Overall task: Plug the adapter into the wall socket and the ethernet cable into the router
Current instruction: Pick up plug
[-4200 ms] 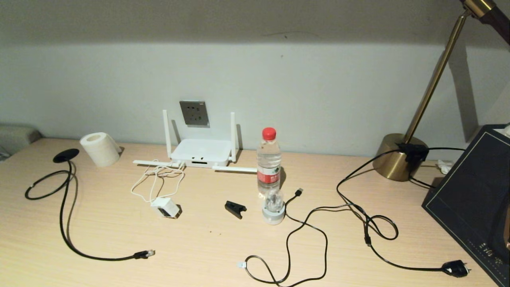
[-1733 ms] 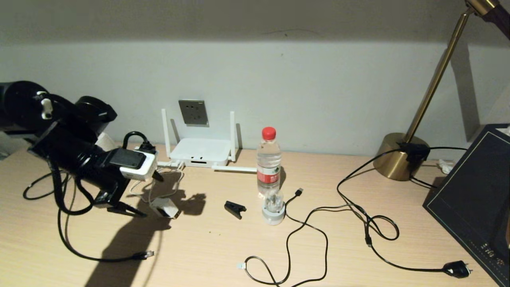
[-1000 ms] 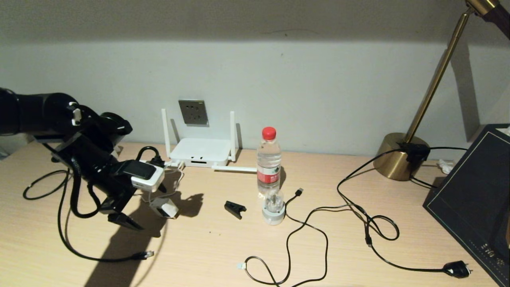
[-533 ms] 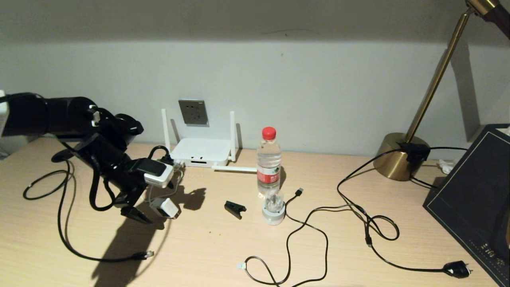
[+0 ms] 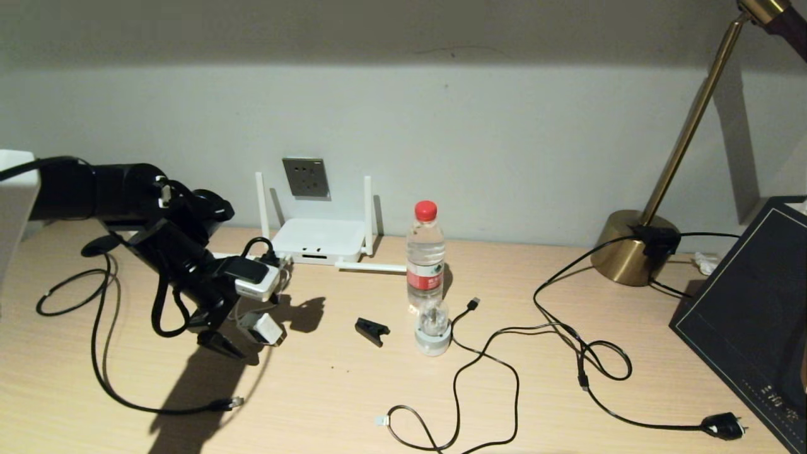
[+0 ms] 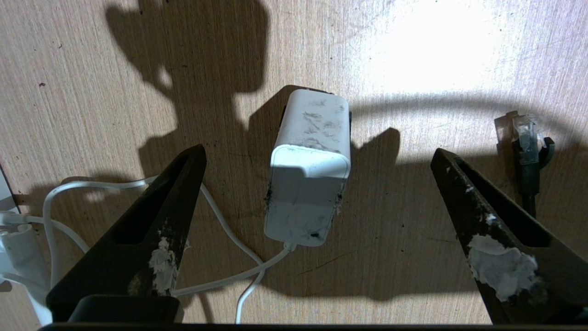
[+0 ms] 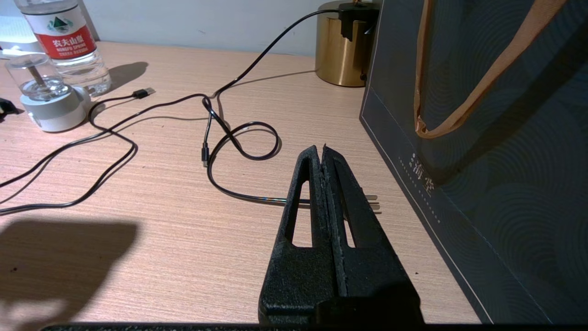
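The white adapter [image 5: 265, 328] lies on the desk, its thin white cord looping back toward the router [image 5: 320, 239]. My left gripper [image 5: 247, 320] hangs just above it, open. In the left wrist view the adapter [image 6: 308, 170] lies between the two wide-apart fingers of that gripper [image 6: 318, 150], touching neither. The grey wall socket [image 5: 306, 178] sits on the wall behind the router. The ethernet cable's clear connector [image 5: 234, 401] rests near the desk's front, and the connector [image 6: 523, 133] also shows beyond one finger. My right gripper [image 7: 321, 149] is shut and holds nothing, low over the desk at the right.
A water bottle [image 5: 425, 255], a small glass-domed device [image 5: 432, 331] and a black clip [image 5: 372, 330] stand right of the adapter. A USB cable [image 5: 473, 304], a black mains plug [image 5: 722, 425], a brass lamp base [image 5: 627, 249] and a dark bag [image 5: 750, 315] fill the right side.
My left arm has come in from the left and moved right and down, so its open fingers now straddle the adapter. The adapter and cables have not moved.
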Tool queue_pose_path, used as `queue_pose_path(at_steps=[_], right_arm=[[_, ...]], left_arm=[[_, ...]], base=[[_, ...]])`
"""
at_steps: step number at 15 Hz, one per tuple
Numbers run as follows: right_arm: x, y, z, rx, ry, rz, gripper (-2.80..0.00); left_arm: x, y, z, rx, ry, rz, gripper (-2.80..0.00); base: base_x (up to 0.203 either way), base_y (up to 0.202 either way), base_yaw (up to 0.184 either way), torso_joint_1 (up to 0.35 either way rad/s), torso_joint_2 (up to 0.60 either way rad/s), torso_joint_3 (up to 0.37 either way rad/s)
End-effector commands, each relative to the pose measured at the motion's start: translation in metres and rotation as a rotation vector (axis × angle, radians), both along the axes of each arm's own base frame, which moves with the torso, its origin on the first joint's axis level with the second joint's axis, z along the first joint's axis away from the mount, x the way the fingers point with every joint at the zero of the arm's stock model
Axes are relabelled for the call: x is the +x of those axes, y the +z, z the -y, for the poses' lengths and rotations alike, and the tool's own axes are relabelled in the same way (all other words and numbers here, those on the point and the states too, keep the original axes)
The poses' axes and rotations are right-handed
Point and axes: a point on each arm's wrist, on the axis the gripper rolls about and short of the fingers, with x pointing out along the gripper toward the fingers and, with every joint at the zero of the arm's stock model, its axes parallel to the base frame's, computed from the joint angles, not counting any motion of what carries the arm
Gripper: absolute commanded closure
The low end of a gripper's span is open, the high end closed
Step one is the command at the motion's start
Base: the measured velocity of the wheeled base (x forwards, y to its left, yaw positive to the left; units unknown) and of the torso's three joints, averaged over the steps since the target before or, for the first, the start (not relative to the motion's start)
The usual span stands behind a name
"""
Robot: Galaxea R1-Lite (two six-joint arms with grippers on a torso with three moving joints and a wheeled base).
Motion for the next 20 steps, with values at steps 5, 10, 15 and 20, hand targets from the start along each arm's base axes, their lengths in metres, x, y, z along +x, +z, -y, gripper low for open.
queue_pose_path(at_steps=[5,10,15,20], right_arm=[[0.003,-0.010,0.000,-0.001,0.001,-0.036,0.00],[0.003,-0.010,0.000,-0.001,0.001,-0.036,0.00],[0.003,-0.010,0.000,-0.001,0.001,-0.036,0.00],[0.003,-0.010,0.000,-0.001,0.001,-0.036,0.00]], left_arm=[[0.001,-0.004,0.001,-0.002,-0.010,-0.012,-2.80],[0.002,-0.007,0.001,-0.007,-0.008,-0.024,0.00],[0.003,-0.011,0.001,-0.007,-0.009,-0.035,0.00],[0.001,-0.013,0.001,-0.008,-0.011,-0.046,0.00]], base=[[0.000,0.000,0.000,0.000,0.00,0.000],[0.000,0.000,0.000,0.000,0.00,0.000],[0.000,0.000,0.000,0.000,0.00,0.000],[0.000,0.000,0.000,0.000,0.00,0.000]])
